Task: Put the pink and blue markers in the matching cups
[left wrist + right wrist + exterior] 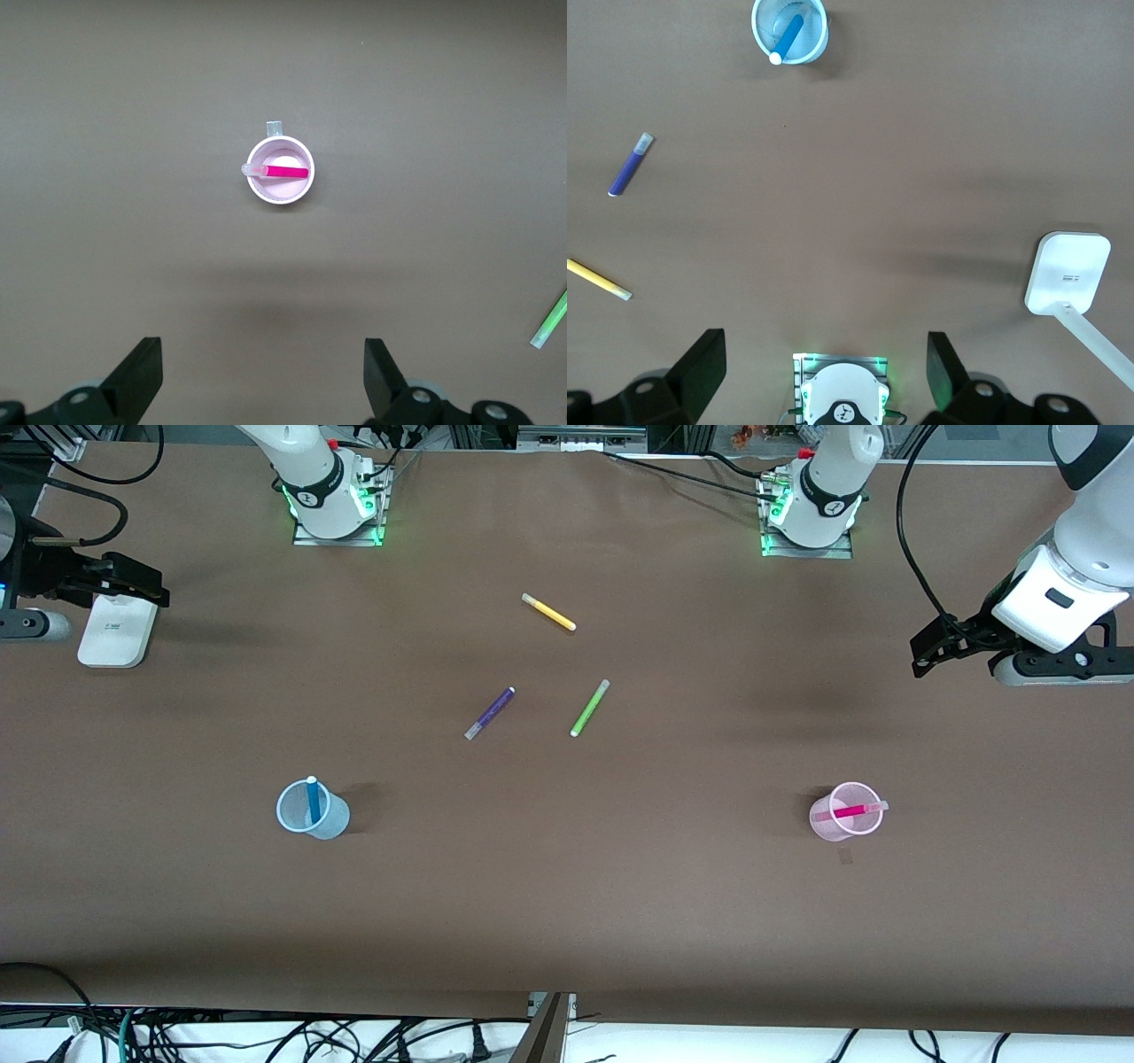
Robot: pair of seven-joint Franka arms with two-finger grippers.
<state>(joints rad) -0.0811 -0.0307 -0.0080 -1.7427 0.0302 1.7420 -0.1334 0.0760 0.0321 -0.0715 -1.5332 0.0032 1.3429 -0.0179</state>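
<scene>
The pale blue cup [333, 825] stands upright toward the right arm's end of the table, with the blue marker [313, 799] standing in it. The pale pink cup [827, 828] stands upright toward the left arm's end, with the pink marker [852, 811] leaning inside it. My left gripper [927, 651] is open and empty, raised over the table's end, apart from the pink cup [280, 198] and its marker [285, 172]. My right gripper [147, 585] is open and empty, raised over the other end. The right wrist view shows the blue cup [819, 44] and blue marker [788, 37].
A purple marker [490, 713], a lime-green marker [590, 708] and a yellow marker [549, 612] lie loose mid-table, farther from the front camera than the cups. A white flat device [115, 631] lies below my right gripper. Both arm bases [337, 500] stand at the table's back edge.
</scene>
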